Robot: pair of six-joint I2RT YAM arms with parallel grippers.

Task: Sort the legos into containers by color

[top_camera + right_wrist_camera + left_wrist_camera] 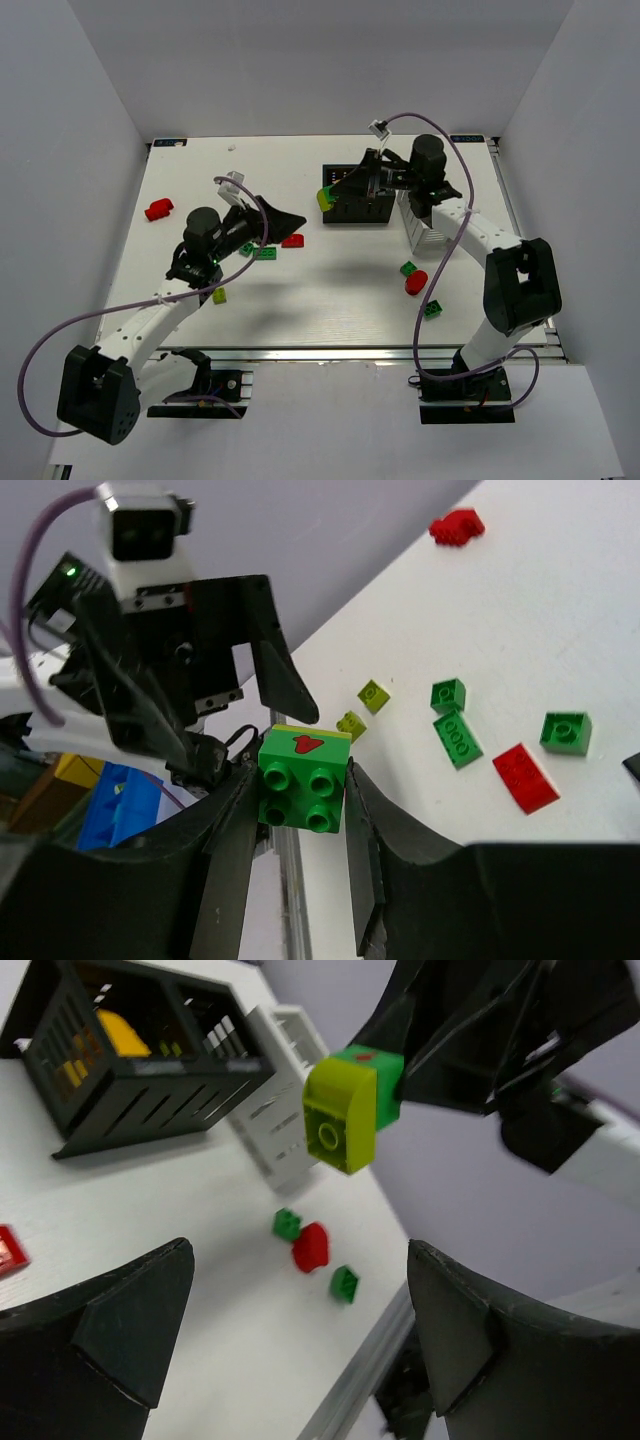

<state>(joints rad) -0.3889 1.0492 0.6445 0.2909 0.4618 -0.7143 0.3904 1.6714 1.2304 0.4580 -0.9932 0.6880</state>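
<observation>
**White table (330, 300), pale walls (320, 60)**

The table fills the scene, enclosed by plain pale grey walls at the left, back and right. A metal rail (350, 353) runs along its near edge. Even light throws soft shadows on the tabletop.

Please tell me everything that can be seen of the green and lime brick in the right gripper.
The brick is a two-colour stack of glossy plastic: a green square block with four round studs and a small red mark on one side, joined to a lime piece with a rounded edge. The right gripper clamps it between both fingers, studs towards the wrist camera. It hangs in the air, touching nothing else; from above it appears beside the left edge of the black box.
</observation>
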